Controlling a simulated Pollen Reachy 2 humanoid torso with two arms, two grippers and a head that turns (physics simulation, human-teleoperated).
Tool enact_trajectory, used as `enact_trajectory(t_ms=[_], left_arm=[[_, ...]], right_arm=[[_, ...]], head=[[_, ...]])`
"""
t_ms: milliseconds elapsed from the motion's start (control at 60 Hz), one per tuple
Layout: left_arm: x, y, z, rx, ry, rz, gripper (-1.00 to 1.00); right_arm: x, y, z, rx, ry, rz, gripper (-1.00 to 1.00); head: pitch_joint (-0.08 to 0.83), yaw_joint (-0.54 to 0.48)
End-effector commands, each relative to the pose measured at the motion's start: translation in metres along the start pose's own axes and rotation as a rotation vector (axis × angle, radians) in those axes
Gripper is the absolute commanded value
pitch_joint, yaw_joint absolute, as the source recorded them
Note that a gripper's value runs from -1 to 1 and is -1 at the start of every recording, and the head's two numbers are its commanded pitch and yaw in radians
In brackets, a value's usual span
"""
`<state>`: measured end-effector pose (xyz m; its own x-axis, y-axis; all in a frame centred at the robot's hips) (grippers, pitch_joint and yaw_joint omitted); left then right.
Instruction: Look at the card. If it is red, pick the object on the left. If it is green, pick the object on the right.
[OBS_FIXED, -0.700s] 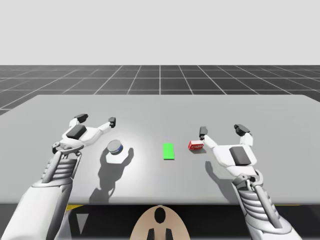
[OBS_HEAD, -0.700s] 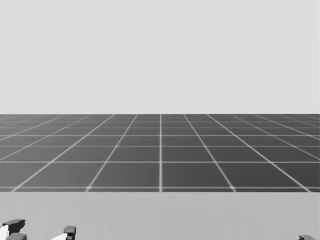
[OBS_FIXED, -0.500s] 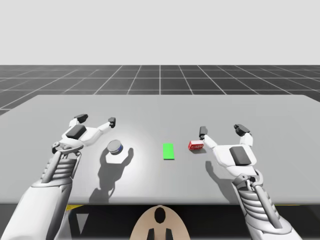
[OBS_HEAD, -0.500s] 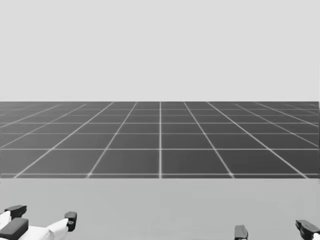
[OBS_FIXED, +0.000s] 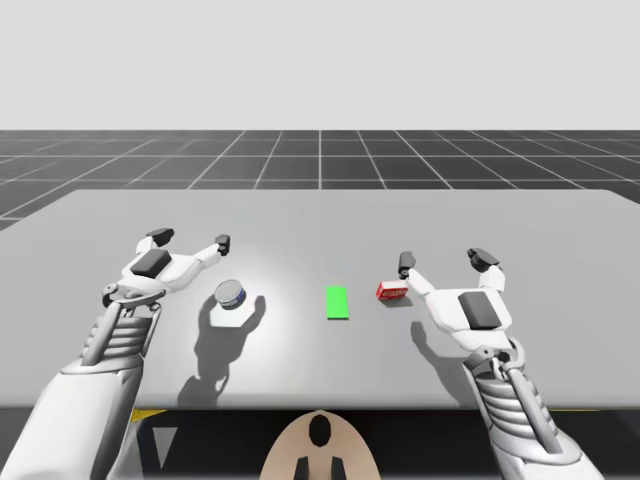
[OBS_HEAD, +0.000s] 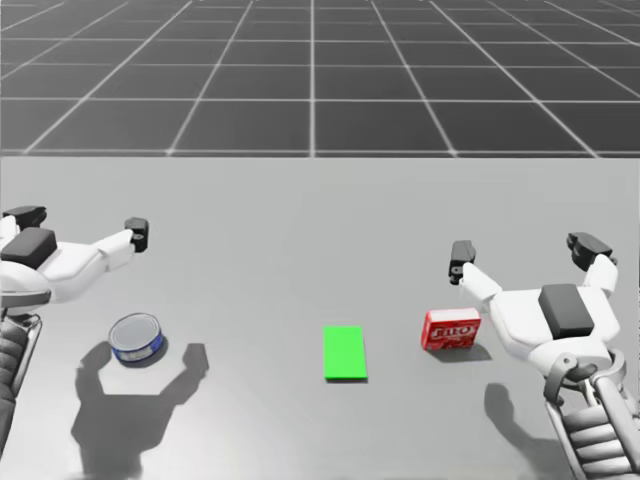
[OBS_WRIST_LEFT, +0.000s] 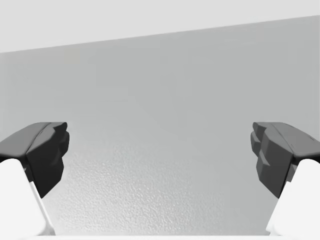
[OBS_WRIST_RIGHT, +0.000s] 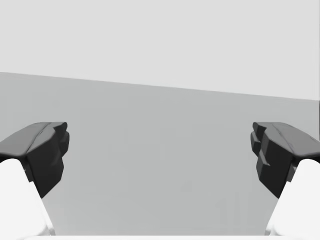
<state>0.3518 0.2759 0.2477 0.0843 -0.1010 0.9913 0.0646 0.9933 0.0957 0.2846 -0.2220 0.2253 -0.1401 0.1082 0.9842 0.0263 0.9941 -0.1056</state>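
In the head view my left arm (OBS_HEAD: 12, 345) runs off the frame's left edge and my right arm (OBS_HEAD: 590, 420) off its lower right corner. Right of centre in the high view, the red box (OBS_FIXED: 390, 292) sits just left of my right gripper (OBS_FIXED: 442, 261), with a gap between them

High view: oblique, from table (OBS_FIXED: 560, 215) 6 o'clock. Head view: nearer, downward, sharing the card (OBS_HEAD: 344, 352). Wrist views: low, toward 12 o'clock.
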Motion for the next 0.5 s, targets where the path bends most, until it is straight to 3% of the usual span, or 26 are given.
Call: enact_trajectory(t_ms=[17,267,500], left_arm=[[0.0005,0.0006,-0.0001,0.004,0.006,-0.003,-1.0],[0.0015,0.0022,-0.0007,0.005,0.013,-0.009,-1.0],[0.0016,0.0024,-0.0009,0.009,0.017,-0.011,-1.0]], right_arm=[[-0.0012,0.0022,0.0001,-0.006,0.006,-0.016,-1.0],[-0.0013,0.0016,-0.0005,-0.009,0.005,-0.014,-1.0],[-0.0012,0.0016,-0.0009,-0.009,0.003,-0.009,-1.0]], head=[[0.573,-0.02],[0.702,-0.04],[0.719,-0.06]])
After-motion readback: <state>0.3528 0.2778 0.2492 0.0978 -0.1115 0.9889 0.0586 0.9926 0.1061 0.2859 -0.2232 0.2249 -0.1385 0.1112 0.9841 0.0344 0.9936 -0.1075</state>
